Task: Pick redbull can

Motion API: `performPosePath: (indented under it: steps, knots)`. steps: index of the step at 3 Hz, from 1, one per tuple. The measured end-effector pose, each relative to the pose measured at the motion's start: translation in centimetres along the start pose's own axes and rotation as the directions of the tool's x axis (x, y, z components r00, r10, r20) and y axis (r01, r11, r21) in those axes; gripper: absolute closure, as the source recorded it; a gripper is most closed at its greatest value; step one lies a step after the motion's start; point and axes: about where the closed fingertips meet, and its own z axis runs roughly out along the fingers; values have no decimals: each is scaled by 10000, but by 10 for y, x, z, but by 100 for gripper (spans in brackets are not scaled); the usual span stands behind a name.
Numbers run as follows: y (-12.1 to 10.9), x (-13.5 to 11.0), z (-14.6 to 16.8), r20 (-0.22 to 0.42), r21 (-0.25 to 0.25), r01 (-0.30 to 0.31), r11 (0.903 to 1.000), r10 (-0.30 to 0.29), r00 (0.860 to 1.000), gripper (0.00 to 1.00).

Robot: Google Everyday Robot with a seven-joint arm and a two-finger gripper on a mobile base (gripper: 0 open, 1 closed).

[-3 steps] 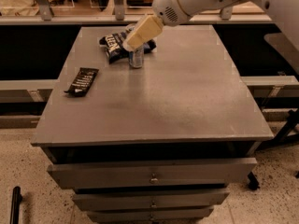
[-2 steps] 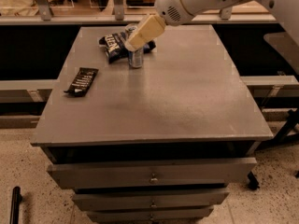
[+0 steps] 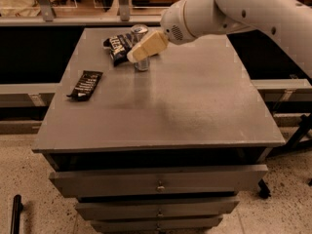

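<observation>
A slim silver redbull can [image 3: 142, 65] is seen upright near the back of a grey table [image 3: 195, 106], just beside a dark blue snack bag [image 3: 118, 45]. The white arm's beige gripper [image 3: 134, 56] is held across the can's middle. Whether the can is gripped cannot be told. A flat black wrapper [image 3: 85, 84] is seen lying nearer the left edge.

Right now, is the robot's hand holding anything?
Gripper: right at the redbull can, in front of its middle; whether it holds the can cannot be told.
</observation>
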Motion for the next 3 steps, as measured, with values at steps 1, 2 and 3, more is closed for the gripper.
performPosePath:
  steps: [1, 2, 3]
  knots:
    - [-9, 10, 20, 466, -24, -571, 9984, 571, 9973, 0]
    - [-16, 14, 40, 921, -205, -942, 9953, 957, 9911, 0]
    - [-21, 15, 58, 1333, -328, -1230, 9919, 1263, 9830, 14]
